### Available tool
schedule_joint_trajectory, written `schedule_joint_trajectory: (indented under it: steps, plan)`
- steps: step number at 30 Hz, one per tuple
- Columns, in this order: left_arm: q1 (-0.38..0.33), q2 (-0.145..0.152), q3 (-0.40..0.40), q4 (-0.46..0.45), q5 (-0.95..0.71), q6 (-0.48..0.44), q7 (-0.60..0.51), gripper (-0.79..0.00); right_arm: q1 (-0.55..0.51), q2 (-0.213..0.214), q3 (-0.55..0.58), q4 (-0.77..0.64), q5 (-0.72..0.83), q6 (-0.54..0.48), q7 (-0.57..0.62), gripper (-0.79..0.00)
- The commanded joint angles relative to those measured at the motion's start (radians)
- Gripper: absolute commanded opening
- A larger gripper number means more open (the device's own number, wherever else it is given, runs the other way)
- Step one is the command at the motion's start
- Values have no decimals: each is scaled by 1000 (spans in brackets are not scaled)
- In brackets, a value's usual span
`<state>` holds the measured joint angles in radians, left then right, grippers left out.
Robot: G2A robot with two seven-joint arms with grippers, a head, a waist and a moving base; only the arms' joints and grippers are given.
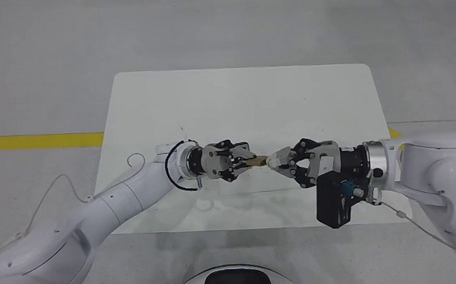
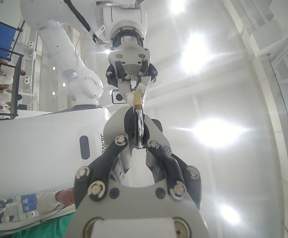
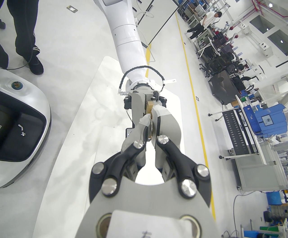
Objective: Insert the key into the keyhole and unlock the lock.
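Observation:
Above the front middle of the white table my two grippers meet tip to tip. My left gripper is shut on the padlock, its silver shackle between the fingers and its brass body pointing at the other arm. My right gripper, its fingertips wrapped in white tape, is shut on the key. The key's tip touches the end of the lock's brass body. How deep the key sits is hidden by the fingers.
The table's far half and both sides are bare. A yellow floor line runs behind the left arm. A person's legs stand on the floor beyond the table's edge.

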<state>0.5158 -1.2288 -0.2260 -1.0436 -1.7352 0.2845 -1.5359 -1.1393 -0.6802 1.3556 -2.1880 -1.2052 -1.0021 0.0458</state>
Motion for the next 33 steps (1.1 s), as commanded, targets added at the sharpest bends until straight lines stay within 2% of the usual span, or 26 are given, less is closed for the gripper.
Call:
schedule_joint_trajectory:
  steps: [1,4,9,11,17,21,23,27,32,33]
  plan:
    - [0,1,-1,-1,-1,0,0,-785,1,-1,0,1,4,1,6,-785]
    - [-1,1,-2,-2,-2,0,0,-785,4,-2,2,2,11,3,13,-785]
    - [-2,3,-4,-3,-5,0,0,-785,7,-4,9,2,25,3,23,-717]
    - [-3,3,-4,-3,-6,0,0,-785,8,-5,13,1,31,0,26,-588]
    - [-4,4,-4,-5,-7,0,0,-785,9,-6,31,-3,43,-5,32,-570]
    - [-6,5,-9,2,-7,0,0,-785,2,-5,59,-7,55,-1,31,-588]
    - [-15,6,-30,42,24,-2,0,-785,-8,-4,79,-11,57,4,32,-594]
    - [-32,-1,-79,106,127,-96,0,-785,-49,-3,132,-9,65,36,18,-576]
    - [-58,-8,-123,157,242,-197,9,-785,-154,-9,226,37,161,151,-69,-570]
    - [-57,-10,-133,156,249,-213,17,-785,-176,-10,239,34,173,156,-77,-739]
